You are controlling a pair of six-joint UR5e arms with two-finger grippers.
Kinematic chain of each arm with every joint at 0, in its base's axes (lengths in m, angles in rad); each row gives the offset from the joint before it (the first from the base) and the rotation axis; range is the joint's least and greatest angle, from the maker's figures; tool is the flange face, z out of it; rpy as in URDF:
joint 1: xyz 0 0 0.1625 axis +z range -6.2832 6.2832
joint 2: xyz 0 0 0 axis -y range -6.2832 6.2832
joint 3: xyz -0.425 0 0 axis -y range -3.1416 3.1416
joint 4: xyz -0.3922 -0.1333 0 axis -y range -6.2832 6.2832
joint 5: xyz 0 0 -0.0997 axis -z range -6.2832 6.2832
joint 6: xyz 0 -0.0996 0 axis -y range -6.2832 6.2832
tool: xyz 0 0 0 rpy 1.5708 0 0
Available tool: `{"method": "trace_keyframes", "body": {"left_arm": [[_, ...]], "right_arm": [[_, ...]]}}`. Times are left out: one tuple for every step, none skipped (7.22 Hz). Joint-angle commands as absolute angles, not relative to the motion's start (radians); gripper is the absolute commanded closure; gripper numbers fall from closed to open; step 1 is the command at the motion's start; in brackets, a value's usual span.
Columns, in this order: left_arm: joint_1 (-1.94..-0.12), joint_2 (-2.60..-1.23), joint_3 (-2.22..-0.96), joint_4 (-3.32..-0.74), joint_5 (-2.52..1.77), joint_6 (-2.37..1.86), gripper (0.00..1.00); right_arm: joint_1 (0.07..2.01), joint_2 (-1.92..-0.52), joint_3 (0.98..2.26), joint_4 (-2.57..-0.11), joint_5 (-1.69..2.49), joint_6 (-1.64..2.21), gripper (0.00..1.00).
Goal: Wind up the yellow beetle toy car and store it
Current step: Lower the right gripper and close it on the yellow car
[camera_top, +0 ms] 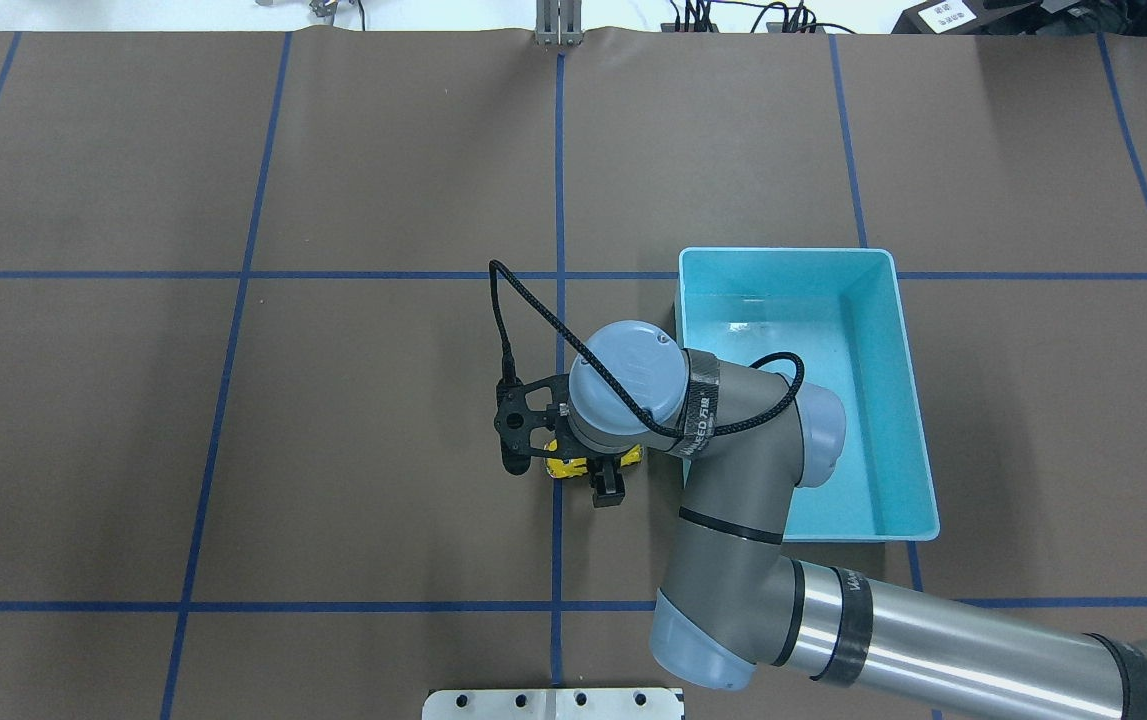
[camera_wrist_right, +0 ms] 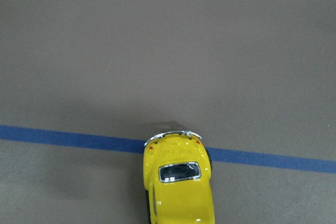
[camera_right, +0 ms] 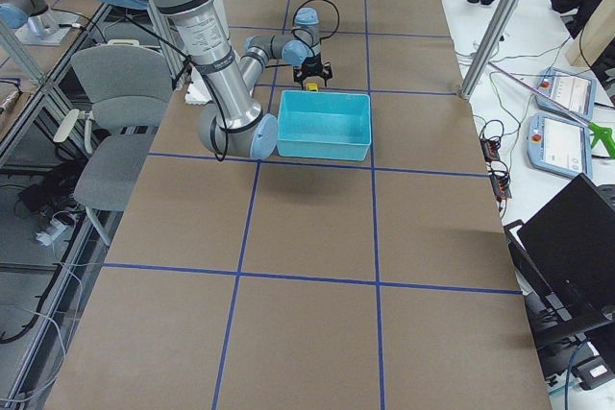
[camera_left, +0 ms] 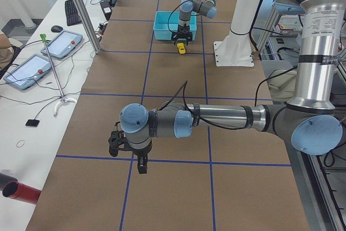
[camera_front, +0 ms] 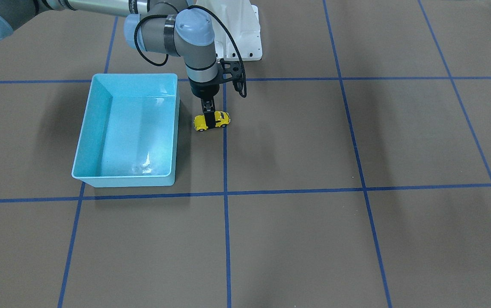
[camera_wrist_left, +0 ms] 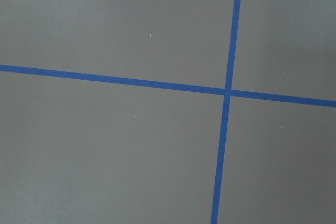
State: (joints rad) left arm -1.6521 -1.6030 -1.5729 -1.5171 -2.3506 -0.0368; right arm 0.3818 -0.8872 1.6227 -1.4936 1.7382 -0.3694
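The yellow beetle toy car stands on the brown table across a blue tape line, just beside the light blue bin. My right gripper comes straight down on it, with one finger on each side of the car's middle, open and not holding it. The car's wheels look to be on the table. In the overhead view the car is mostly hidden under the right wrist. The right wrist view shows the car's rear over the tape line. My left gripper hangs over bare table far from the car; I cannot tell its state.
The light blue bin holds nothing and lies on the robot's right of the car. A white mount plate stands behind the right gripper. Blue tape lines cross the brown table cover.
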Motion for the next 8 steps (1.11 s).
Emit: {"method": "trace_keyframes", "body": {"left_arm": [[-1.652,-1.603,-1.572,-1.516,-2.350,-0.037,0.00],[-1.652,-1.603,-1.572,-1.516,-2.350,-0.037,0.00],[-1.652,-1.603,-1.572,-1.516,-2.350,-0.038,0.00],[-1.652,-1.603,-1.572,-1.516,-2.350,-0.037,0.00],[-1.652,-1.603,-1.572,-1.516,-2.350,-0.037,0.00],[-1.652,-1.603,-1.572,-1.516,-2.350,-0.037,0.00],[-1.652,-1.601,-1.572,-1.516,-2.350,-0.037,0.00],[-1.652,-1.601,-1.572,-1.516,-2.350,-0.037,0.00]], "right_arm": [[0.382,-0.865,1.554,-1.447,1.730,-0.368,0.00],[0.382,-0.867,1.552,-1.447,1.730,-0.365,0.01],[0.380,-0.870,1.554,-1.447,1.732,-0.362,0.45],[0.370,-0.876,1.558,-1.444,1.733,-0.356,0.99],[0.356,-0.880,1.560,-1.445,1.732,-0.356,1.00],[0.353,-0.871,1.569,-1.459,1.744,-0.354,1.00],[0.354,-0.838,1.630,-1.547,1.744,-0.354,1.00],[0.359,-0.790,1.675,-1.636,1.755,-0.353,1.00]]}}
